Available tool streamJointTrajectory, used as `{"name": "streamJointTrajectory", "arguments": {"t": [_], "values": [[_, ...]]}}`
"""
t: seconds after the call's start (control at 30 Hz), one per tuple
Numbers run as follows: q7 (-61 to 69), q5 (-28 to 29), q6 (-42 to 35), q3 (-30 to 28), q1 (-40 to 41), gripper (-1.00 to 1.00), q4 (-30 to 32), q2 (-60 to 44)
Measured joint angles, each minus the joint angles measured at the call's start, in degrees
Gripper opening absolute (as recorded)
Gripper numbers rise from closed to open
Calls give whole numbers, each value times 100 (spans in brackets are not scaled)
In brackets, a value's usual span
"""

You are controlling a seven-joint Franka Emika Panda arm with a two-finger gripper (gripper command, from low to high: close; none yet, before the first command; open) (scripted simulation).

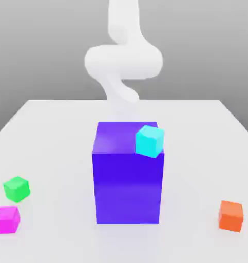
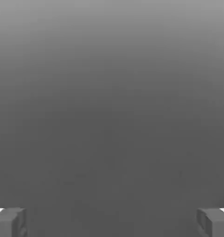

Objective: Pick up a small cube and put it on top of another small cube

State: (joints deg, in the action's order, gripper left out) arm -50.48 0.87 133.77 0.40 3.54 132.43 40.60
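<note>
The small magenta cube (image 1: 6, 220) lies on the white table (image 1: 54, 133) near the front, at the exterior view's left. A small green cube (image 1: 16, 188) sits just behind it. A small orange cube (image 1: 231, 215) rests near the front at the exterior view's right. A small cyan cube (image 1: 149, 141) sits at the top right corner of the big blue-violet block (image 1: 128, 180). My white arm (image 1: 123, 61) rises behind that block, far from the magenta cube. In the hand view my gripper (image 2: 112, 223) is open, its two grey fingertips (image 2: 9, 223) wide apart with nothing between them.
The big blue-violet block stands tall in the middle of the table, between the arm and the front cubes. Bare table lies on both sides of it. The hand camera faces a plain grey background.
</note>
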Motion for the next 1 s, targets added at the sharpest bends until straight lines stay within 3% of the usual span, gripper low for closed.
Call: {"name": "streamJointTrajectory", "arguments": {"t": [0.3, 0.57, 0.83, 1.0], "values": [[-1710, 343, 714, -33, 1138, 0, 232, -1909], [-3045, 425, 1346, -398, 1876, 0, 436, -3569], [-3872, -209, 1989, -683, 2516, 0, 646, -5223], [-3879, -657, 2626, -558, 2813, 0, 569, -6258]]}}
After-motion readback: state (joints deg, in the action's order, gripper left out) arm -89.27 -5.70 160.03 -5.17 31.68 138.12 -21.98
